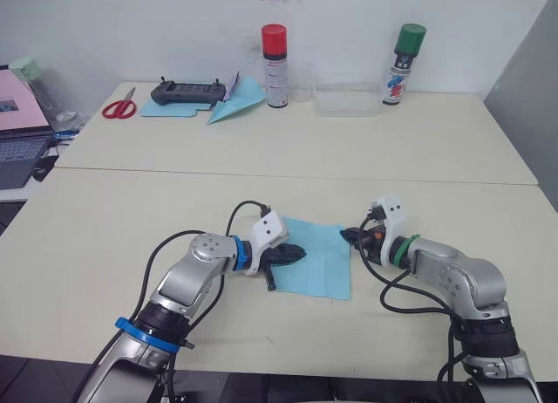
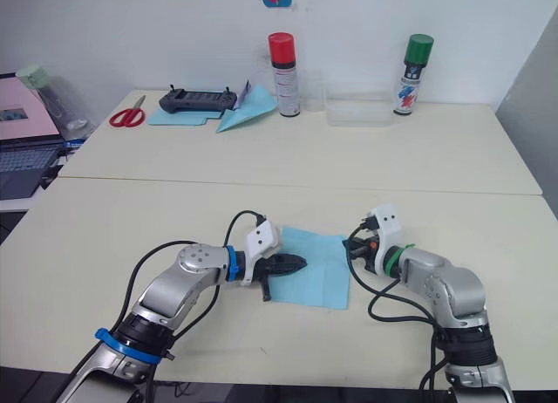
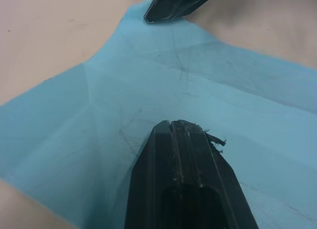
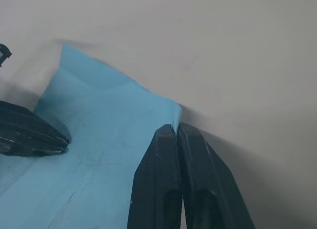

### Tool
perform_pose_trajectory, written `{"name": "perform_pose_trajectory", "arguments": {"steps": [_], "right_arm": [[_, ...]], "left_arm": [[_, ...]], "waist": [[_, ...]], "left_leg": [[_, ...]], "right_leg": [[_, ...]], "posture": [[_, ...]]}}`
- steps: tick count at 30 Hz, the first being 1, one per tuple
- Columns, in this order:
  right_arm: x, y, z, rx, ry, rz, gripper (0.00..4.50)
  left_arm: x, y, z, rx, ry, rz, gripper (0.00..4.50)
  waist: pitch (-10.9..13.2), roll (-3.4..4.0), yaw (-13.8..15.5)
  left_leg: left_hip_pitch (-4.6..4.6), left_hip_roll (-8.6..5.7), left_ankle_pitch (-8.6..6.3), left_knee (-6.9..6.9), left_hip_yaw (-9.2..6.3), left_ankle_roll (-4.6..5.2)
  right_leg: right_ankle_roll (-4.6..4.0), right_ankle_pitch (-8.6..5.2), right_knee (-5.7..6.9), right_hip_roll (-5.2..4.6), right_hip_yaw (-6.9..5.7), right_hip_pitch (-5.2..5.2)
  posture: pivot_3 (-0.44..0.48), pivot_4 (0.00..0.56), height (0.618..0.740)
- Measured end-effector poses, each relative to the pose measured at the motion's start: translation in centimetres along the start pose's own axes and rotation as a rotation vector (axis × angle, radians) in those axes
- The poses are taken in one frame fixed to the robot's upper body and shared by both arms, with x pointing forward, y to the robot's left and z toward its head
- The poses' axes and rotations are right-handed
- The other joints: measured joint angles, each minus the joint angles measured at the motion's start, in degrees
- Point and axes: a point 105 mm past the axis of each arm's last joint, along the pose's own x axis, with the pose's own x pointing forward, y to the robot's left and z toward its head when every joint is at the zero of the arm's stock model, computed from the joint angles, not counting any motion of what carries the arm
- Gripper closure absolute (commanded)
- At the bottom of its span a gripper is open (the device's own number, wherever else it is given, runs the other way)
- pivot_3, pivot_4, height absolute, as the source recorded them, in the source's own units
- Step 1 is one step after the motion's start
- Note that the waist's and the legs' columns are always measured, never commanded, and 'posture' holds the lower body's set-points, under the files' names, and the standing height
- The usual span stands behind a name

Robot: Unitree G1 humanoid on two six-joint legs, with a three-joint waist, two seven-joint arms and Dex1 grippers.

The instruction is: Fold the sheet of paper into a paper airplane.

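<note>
The sheet of paper (image 1: pixel 321 262), light blue with faint creases, lies flat on the near table between my two arms. My left gripper (image 1: pixel 298 254) is shut, its tips pressed down on the sheet's left half (image 3: pixel 148 90). My right gripper (image 1: pixel 350 236) is shut at the sheet's far right corner (image 4: pixel 168 110). That corner runs into the seam between its fingertips and lifts a little off the table. The paper airplane is on the far table.
On the far table lie a neat blue dart-shaped plane (image 1: pixel 237 102), a flat blue sheet (image 1: pixel 170 110) under a black controller (image 1: pixel 187 92), and red scissors (image 1: pixel 119 108). There are also a red-capped can (image 1: pixel 275 63), a clear box (image 1: pixel 347 100) and a green-capped can (image 1: pixel 401 67). A laptop (image 1: pixel 19 133) sits far left.
</note>
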Motion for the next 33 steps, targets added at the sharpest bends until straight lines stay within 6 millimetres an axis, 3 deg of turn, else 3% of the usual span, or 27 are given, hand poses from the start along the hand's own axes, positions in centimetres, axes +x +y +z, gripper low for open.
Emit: {"name": "perform_pose_trajectory", "arguments": {"steps": [8, 11, 14, 26, 33], "right_arm": [[-0.1, -0.1, -0.2, 0.059, 0.004, -0.007, 4.48], [-0.2, -0.2, -0.2, 0.064, 0.010, -0.008, 3.91], [-0.4, -0.2, -0.2, 0.076, 0.014, -0.013, 2.95], [-1.6, 0.5, -1.0, 0.210, 0.054, 0.028, 2.95], [-0.8, 0.7, -0.6, 0.233, 0.017, 0.008, 2.95]], "left_arm": [[0.1, 0.1, -0.1, -0.001, 0.003, -0.001, 4.50], [0.1, 0.1, -0.2, -0.004, 0.005, -0.001, 4.50], [0.1, 0.1, -0.2, -0.004, 0.005, -0.001, 4.50], [0.1, 0.1, -0.2, -0.005, 0.005, -0.001, 4.50], [0.1, 0.2, -0.2, -0.005, 0.005, -0.001, 4.50]], "waist": [[0.0, 0.00, 0.1], [0.0, 0.00, 0.1], [0.0, 0.01, 0.1], [0.0, 0.01, 0.1], [0.0, 0.02, 0.1]], "left_leg": [[-0.01, -0.01, 0.00, 0.00, 0.00, 0.00], [-0.01, -0.01, 0.00, 0.00, 0.00, 0.00], [0.00, -0.01, 0.00, 0.00, -0.01, 0.00], [0.00, -0.01, 0.00, 0.00, -0.01, 0.00], [0.00, -0.01, 0.00, 0.00, 0.00, 0.00]], "right_leg": [[0.00, 0.00, 0.00, 0.00, 0.00, 0.00], [0.00, 0.00, 0.00, 0.00, 0.00, 0.00], [0.00, 0.00, 0.00, 0.00, 0.00, 0.00], [0.00, 0.00, 0.00, 0.00, 0.01, 0.01], [0.00, 0.00, 0.00, 0.00, 0.01, 0.00]], "posture": [[0.000, 0.150, 0.740], [0.000, 0.150, 0.740], [0.000, 0.150, 0.740], [0.000, 0.150, 0.740], [0.000, 0.150, 0.740]]}}
